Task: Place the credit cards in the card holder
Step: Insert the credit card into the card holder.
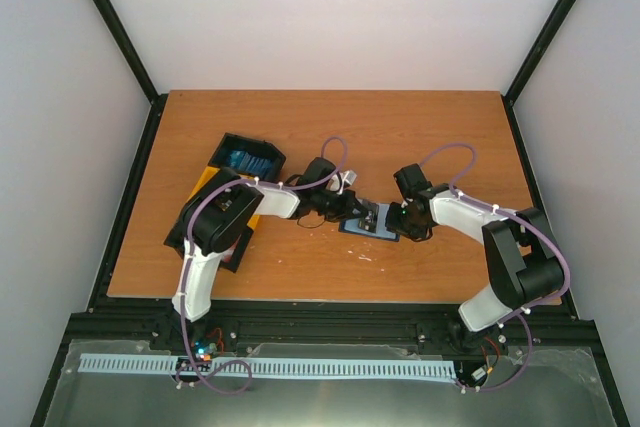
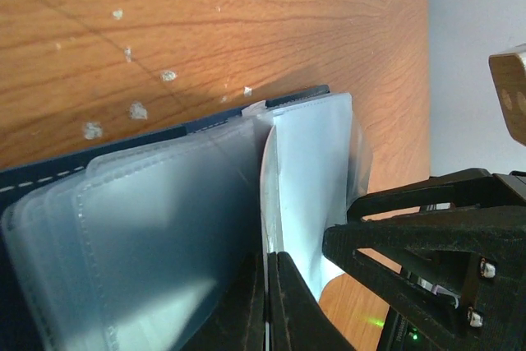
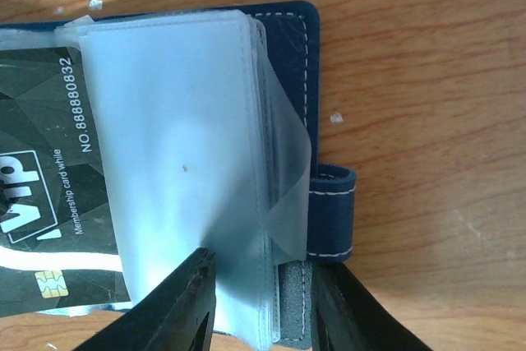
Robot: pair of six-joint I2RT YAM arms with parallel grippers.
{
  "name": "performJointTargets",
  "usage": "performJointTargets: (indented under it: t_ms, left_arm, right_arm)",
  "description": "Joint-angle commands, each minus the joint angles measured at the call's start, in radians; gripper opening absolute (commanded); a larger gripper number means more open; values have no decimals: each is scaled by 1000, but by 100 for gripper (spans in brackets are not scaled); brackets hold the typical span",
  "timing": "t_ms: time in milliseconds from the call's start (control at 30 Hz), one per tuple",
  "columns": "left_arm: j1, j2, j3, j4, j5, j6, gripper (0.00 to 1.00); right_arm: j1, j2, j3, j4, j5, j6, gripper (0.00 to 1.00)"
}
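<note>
Left jaws: clamped tight on one clear plastic sleeve of the card holder (image 3: 283, 14), that sleeve raised off the stack. Right jaws: parted, straddling the near edge of the sleeve stack, contact unclear. Navy cover with pale stitching and a strap tab (image 3: 333, 211), spread open on the tabletop (image 1: 420, 127) between both arms. Dark grey credit card (image 3: 49, 145) on the other page, printed "VIP", "NO.888880832", "Membership card while", gold chip near one corner. Cut off by the frame edge, partly veiled by sleeves; pocketed or loose, impossible to tell. Black-and-yellow tray (image 1: 232, 142) largely hidden behind the left arm.
</note>
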Motion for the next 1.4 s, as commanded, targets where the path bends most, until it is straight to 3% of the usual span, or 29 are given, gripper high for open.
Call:
performJointTargets:
  t_ms: [0,133,300,500,933,1367]
  left_arm:
    - [-7,33,27,-87,-48,-9,1]
    - [-5,46,83,-211,-48,-78,1]
    - [-7,59,78,-172,-6,-135,1]
    - [-8,69,45,-67,-15,-53,1]
    - [-5,-27,-66,-73,-14,-71,1]
    - [-8,45,11,-46,-16,-72,1]
  right_arm:
    - [-9,37,-7,-27,27,11,31]
    - [-9,34,-7,-28,33,18,30]
    - [-9,34,-8,-26,31,17,29]
    - [-9,37,-13,-10,20,19,29]
    - [-9,37,-6,-6,21,21,28]
    - [-9,36,-10,7,13,19,28]
